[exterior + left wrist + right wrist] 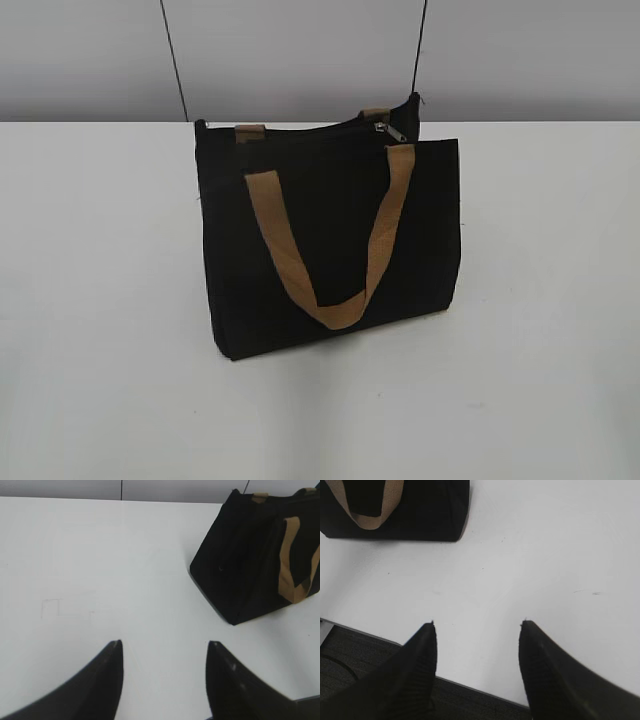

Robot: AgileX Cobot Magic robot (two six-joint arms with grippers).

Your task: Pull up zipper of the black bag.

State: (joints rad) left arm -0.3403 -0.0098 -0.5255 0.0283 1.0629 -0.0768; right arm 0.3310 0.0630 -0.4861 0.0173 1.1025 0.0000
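The black bag (330,235) stands upright in the middle of the white table, a tan strap handle (330,240) hanging down its front. The silvery zipper pull (383,128) sits on the zip line near the right end of the top edge. Neither gripper shows in the exterior view. My left gripper (164,642) is open and empty above bare table, with the bag (250,555) up and to the right of it. My right gripper (477,624) is open and empty near the table's front edge, with the bag (395,510) at the upper left.
The white table (100,350) spreads all round the bag. Its front edge (470,687) runs under my right gripper, with dark floor below it. A grey wall (300,50) with two thin dark cables stands behind the table.
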